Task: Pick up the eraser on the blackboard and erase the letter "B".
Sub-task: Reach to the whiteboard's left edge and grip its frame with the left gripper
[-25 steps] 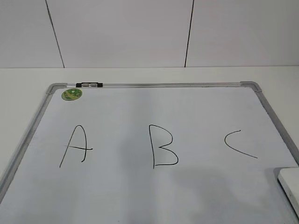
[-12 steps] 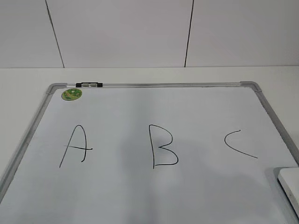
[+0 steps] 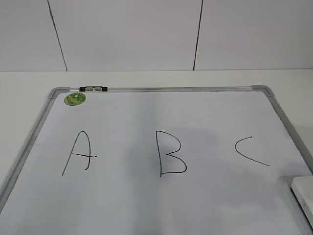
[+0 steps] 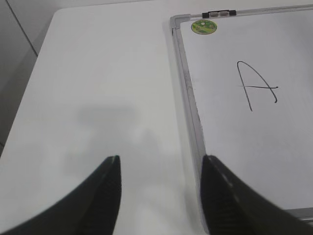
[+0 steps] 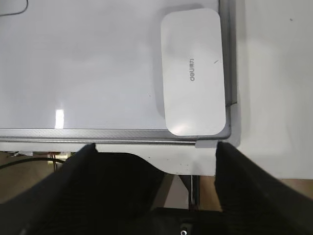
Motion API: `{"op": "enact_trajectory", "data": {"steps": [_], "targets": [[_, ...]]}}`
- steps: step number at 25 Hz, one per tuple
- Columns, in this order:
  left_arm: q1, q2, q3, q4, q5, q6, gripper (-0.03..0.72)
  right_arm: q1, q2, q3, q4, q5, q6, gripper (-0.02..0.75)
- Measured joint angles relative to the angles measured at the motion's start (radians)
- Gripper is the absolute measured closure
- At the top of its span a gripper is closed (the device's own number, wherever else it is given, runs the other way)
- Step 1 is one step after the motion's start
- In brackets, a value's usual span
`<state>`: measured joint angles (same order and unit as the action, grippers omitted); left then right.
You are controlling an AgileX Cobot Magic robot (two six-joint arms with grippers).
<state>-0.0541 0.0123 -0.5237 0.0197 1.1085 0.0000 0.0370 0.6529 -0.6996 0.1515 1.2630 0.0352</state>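
The blackboard (image 3: pixel 205 117) is a white board with a grey frame, lying flat. It bears the letters A (image 3: pixel 78 152), the letter "B" (image 3: pixel 171 153) and C (image 3: pixel 250 151). The eraser (image 5: pixel 193 72), a flat white block, lies in the board's near right corner; only its edge (image 3: pixel 304 192) shows in the exterior view. My right gripper (image 5: pixel 155 147) is open and empty, above the table's front edge just short of the eraser. My left gripper (image 4: pixel 160 161) is open and empty, over the table by the board's left frame (image 4: pixel 188 98). Neither gripper shows in the exterior view.
A round green sticker (image 3: pixel 75 99) and a small black-and-silver clip (image 3: pixel 93 89) sit at the board's far left corner. White table (image 3: pixel 24 88) surrounds the board; a panelled wall (image 3: pixel 127 34) stands behind. The table's front edge (image 5: pixel 146 149) and frame legs show below.
The eraser's visible edge in the exterior view looks slightly lower and greyer, as shadow shifts over the board's right corner. The letters and board have not moved.
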Motion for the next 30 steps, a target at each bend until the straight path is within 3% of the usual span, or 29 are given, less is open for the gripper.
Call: {"op": "enact_trajectory", "data": {"steps": [8,17,30], "targets": [[0.0,0.009,0.0,0.0,0.0,0.0,0.326,0.0,0.24,0.0,-0.002,-0.014,-0.046,0.166],[0.0,0.231,-0.005,-0.004,0.002,0.0,0.328,0.0,0.376,0.0,-0.129,-0.034,-0.057,0.166],[0.0,0.57,-0.204,-0.084,0.06,0.0,0.335,0.0,0.378,-0.004,-0.138,-0.035,-0.058,0.166]]}}
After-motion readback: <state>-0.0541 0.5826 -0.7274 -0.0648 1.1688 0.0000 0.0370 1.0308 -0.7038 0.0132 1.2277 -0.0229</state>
